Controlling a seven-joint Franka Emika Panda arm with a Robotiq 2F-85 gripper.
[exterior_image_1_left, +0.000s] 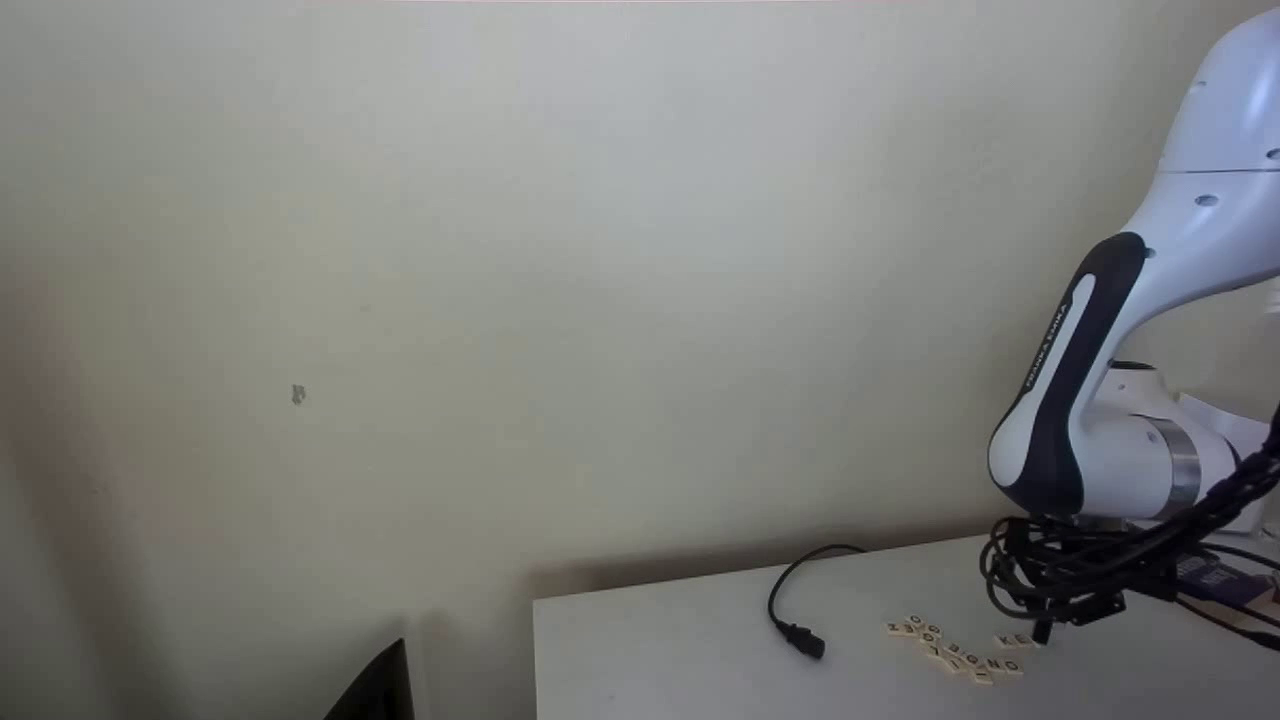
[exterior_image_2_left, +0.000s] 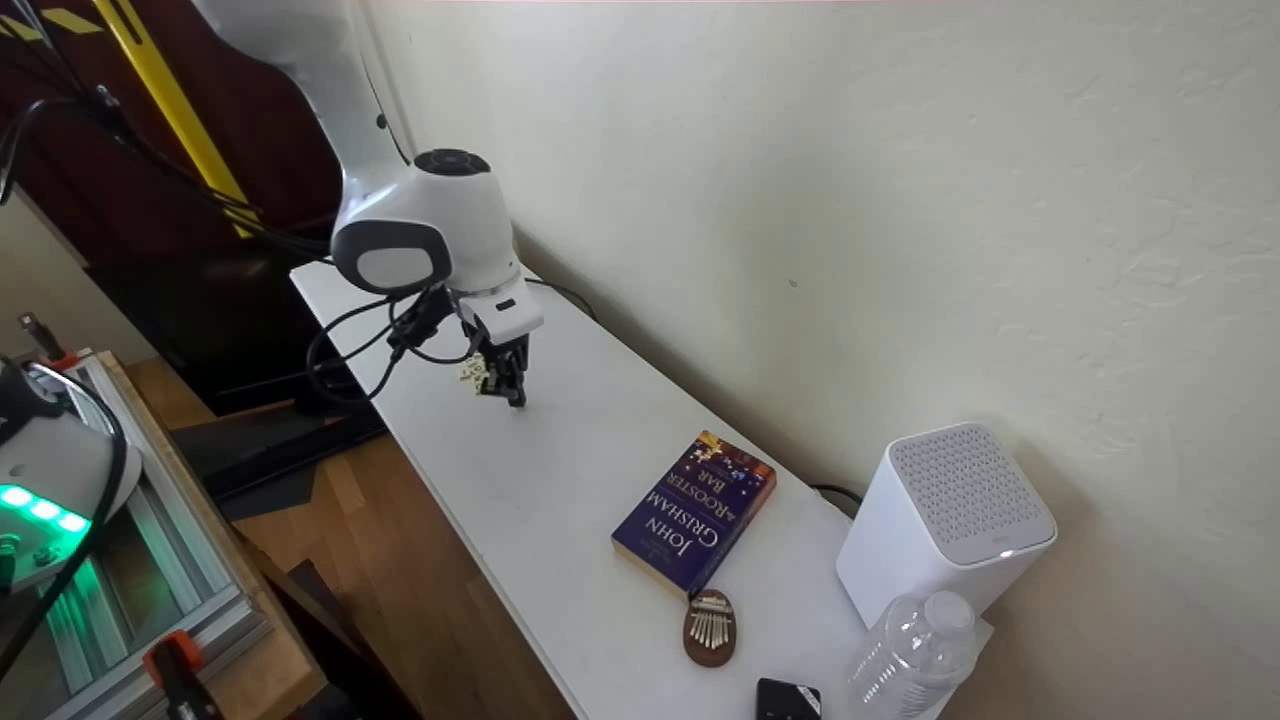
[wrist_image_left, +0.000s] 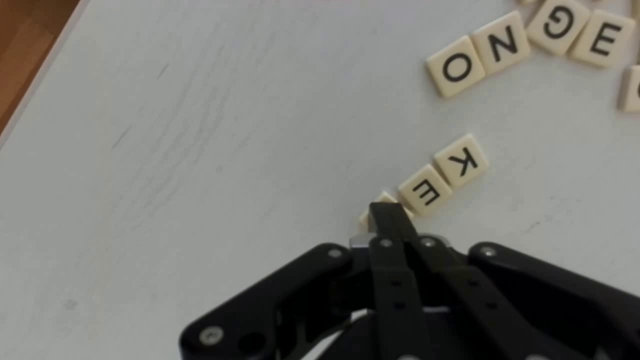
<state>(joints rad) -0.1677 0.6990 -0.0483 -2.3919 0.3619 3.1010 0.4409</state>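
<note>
Ends, at the foot of a white robot arm with black trim (exterior_image_1_left: 1190, 230), in a black two-fingered gripper (wrist_image_left: 392, 215) pointing down over a white tabletop (wrist_image_left: 225, 200); has both fingers pressed together along their length, with nothing visible held between; covers, in the wrist view, much of a partly hidden cream square tile (wrist_image_left: 384, 198), too obscured to read; cannot tell whether touching it or hovering just above; shows, just beside, a cream square tile marked E (wrist_image_left: 425, 190), then a cream square tile marked K (wrist_image_left: 461, 161), all three in a slanting row; has, apart from that row, a cluster of further cream letter tiles (wrist_image_left: 558, 25); shows, near that cluster in an exterior view, a black power cord with a blocky plug (exterior_image_1_left: 803, 640); includes, farther along the tabletop in an exterior view, a dark blue paperback book (exterior_image_2_left: 696, 510), with a brown wooden thumb piano (exterior_image_2_left: 708, 630) just beside its corner; also includes a white box with a perforated top (exterior_image_2_left: 925, 545), a clear plastic bottle (exterior_image_2_left: 915, 660) in front of it, and a small black flat object (exterior_image_2_left: 788, 700) cut off at the bottom edge.
</note>
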